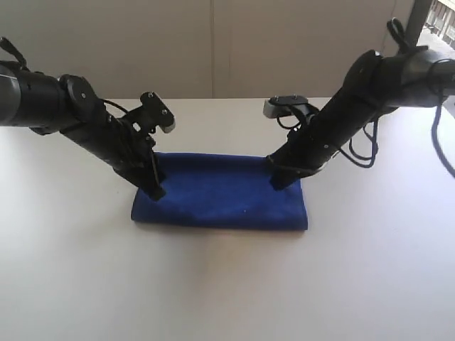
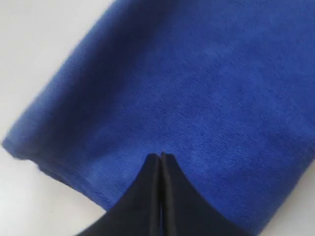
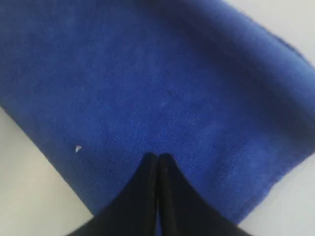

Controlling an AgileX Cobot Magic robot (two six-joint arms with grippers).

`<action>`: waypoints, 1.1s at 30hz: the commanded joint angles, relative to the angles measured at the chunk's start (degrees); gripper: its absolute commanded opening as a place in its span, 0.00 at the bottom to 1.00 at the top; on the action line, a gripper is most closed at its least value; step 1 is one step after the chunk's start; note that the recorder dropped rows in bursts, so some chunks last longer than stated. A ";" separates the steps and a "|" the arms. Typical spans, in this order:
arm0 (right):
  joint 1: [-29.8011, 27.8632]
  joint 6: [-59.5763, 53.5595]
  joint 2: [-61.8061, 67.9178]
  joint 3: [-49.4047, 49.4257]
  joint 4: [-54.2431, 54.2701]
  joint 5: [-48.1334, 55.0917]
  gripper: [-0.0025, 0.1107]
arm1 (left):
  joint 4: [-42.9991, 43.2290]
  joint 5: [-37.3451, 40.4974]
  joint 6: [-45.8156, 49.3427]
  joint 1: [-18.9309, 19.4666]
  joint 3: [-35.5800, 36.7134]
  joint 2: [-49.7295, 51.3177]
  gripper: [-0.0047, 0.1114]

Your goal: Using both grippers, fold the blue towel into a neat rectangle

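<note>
Towel (image 1: 220,199), blue, folded flat on white table (image 1: 227,298), two black grippers on it.
One towel, long axis left to right across exterior view, near table's middle. Of the pair, left gripper (image 1: 155,190) at its left end, right gripper (image 1: 279,183) toward its right end; right squeezed fully together, left nearly so, tips on cloth. Cannot tell whether left has fabric pinched; right holding none.

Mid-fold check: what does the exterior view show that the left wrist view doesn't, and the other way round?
Exterior only: the right gripper, and the whole towel lying as a folded rectangle. Left wrist only: the left gripper close up, its fingers pressed nearly shut at the cloth; cannot tell whether fabric pinched. Both: towel, left gripper, white table.
</note>
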 commanded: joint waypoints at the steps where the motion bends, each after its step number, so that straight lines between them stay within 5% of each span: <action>1: 0.73 -1.59 3.63 -0.15 0.59 1.05 0.02 | -1.50 6.95 -0.49 0.28 -0.12 3.43 0.04; 8: 0.73 2.19 4.80 -0.15 -12.20 1.61 0.02 | 2.59 12.21 -0.60 0.37 0.72 4.82 0.04; 14: 0.73 2.72 3.38 -0.15 -12.06 2.03 0.02 | 2.59 13.15 -0.60 0.37 0.38 1.93 0.04; 33: 0.73 2.72 3.47 -7.46 -11.96 -13.57 0.02 | 1.09 -9.98 -0.30 0.37 0.38 2.69 0.04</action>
